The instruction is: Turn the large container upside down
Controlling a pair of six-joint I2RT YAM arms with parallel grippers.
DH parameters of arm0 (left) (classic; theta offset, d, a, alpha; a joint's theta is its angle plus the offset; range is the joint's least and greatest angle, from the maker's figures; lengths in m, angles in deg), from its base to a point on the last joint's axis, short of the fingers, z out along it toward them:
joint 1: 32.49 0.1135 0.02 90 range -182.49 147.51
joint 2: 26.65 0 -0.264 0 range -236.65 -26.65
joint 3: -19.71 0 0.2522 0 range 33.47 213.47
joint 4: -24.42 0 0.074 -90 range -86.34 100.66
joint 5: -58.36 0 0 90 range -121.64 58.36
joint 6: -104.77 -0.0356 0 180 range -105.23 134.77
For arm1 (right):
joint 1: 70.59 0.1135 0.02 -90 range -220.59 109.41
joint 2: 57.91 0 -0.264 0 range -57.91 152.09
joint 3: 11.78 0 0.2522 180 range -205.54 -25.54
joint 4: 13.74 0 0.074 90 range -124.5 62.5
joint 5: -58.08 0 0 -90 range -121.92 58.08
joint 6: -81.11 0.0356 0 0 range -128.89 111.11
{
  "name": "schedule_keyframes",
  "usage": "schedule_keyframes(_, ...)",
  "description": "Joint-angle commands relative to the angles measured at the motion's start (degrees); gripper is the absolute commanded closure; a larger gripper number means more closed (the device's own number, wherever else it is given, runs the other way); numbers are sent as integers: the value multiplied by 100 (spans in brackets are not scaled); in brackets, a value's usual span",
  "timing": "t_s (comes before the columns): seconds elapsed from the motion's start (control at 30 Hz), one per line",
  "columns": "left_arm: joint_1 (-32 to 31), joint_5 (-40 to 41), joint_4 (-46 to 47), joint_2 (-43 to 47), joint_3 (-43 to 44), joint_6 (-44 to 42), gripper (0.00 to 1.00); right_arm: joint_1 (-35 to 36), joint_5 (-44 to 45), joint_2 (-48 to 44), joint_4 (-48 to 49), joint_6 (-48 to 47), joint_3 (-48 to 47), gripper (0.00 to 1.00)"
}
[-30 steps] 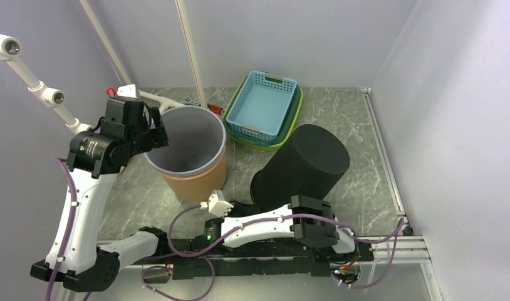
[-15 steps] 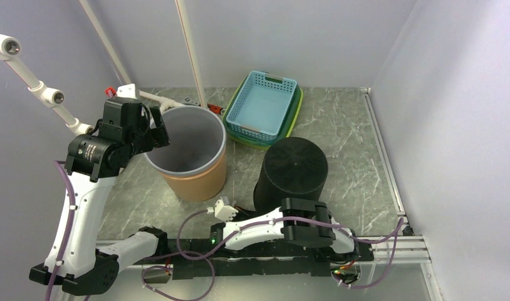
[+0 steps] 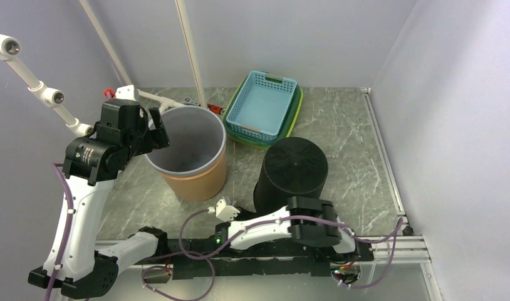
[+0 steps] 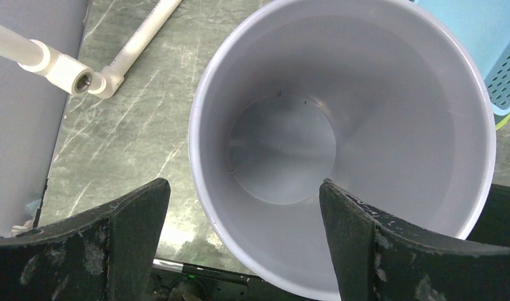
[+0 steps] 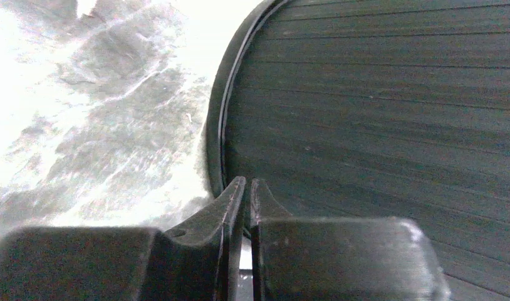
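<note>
Black container (image 3: pixel 294 169): stands mouth-down on the worktop (image 3: pixel 346 138), flat base up, toward the front and right of centre. Its lip meets the stone just ahead of my right end effector (image 5: pixel 248 185). Those fingers are pressed together with only a slit between them and nothing visible in it. The tips sit right beside the lip; I cannot tell whether they touch it.

Room: bare worktop runs to the container's right as far as the edge rail (image 3: pixel 382 150). Stacked baskets (image 3: pixel 263 106) sit behind, near but apart. To the left there is a narrow strip of stone, then the orange bin (image 3: pixel 199 182), upright with its mouth open.

My left end effector (image 4: pixel 241 184) hangs above that bin, fingers wide apart and straddling its near rim, one outside and one over the hollow. A white pipe (image 4: pixel 140 44) lies beyond.
</note>
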Motion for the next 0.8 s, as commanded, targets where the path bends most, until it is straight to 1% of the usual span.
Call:
schedule_keyframes(0.0, 25, -98, 172, 57, 90, -106, 5, 23, -431, -1132, 1075, -555, 159, 86)
schedule_keyframes(0.03, 25, -107, 175, 58, 93, -116, 5, 23, -577, -1288, 1268, -694, 191, 85)
schedule_keyframes(0.17, 25, -92, 170, 52, 133, -115, 5, 16, -1057, -1871, 1820, -877, 295, 75)
schedule_keyframes(0.27, 26, -88, 181, 70, 134, -113, 5, -49, -1744, -2471, 2543, -1133, 581, 63)
schedule_keyframes(0.3, 25, -107, 196, 82, 121, -118, 5, -114, -1978, -2732, 2777, -1137, 742, 58)
schedule_keyframes(0.4, 25, -125, 220, 116, 51, -118, 5, -289, -2642, -3157, 3217, -1102, 1019, 37)
schedule_keyframes(0.47, 25, -132, 223, 124, 24, -103, 5, -424, -2828, -3300, 3195, -964, 1087, 26)
schedule_keyframes(0.5, 25, -142, 230, 127, 17, -108, 5, -494, -2949, -3355, 3176, -944, 1124, 22)
schedule_keyframes(0.63, 25, -165, 333, 135, -30, -117, 5, -818, -3136, -3439, 2906, -821, 1224, 14)
schedule_keyframes(0.77, 25, -168, 474, 70, 37, -217, 5, -1136, -3107, -3397, 2449, -750, 1260, 13)
